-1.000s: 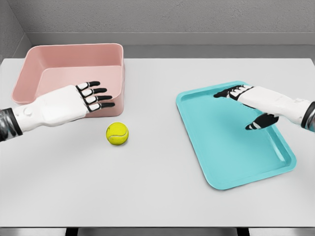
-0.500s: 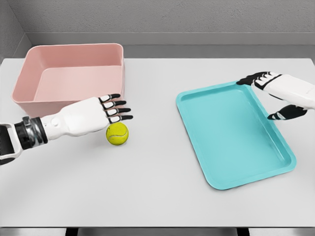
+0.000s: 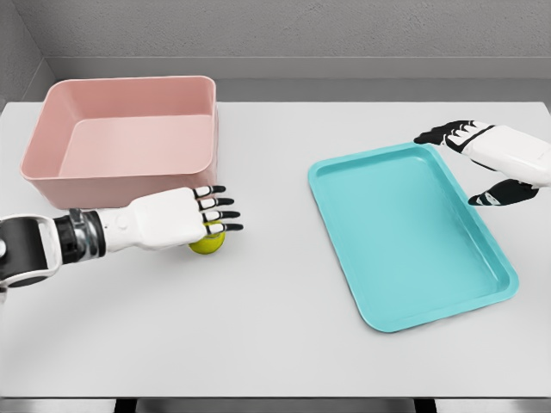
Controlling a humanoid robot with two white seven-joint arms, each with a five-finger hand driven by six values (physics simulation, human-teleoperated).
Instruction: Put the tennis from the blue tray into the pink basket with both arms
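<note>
left hand [image 3: 176,217] over ball [image 3: 207,244], fingers [image 3: 217,214] spread | curl fully round it first | basket [image 3: 129,138] at 11 o'clock | right hand [image 3: 491,159] open

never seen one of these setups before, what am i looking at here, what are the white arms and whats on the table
This is a computer simulation of a human-shaped robot, seen from a camera on its head looking down at a grey table. The two white arms are its own. The left hand hovers flat, fingers spread, over a yellow tennis ball lying on the table; it holds nothing yet. The right hand floats open beside the far right corner of a blue tray, which has nothing in it. Behind the ball stands a pink basket, with nothing inside.
</note>
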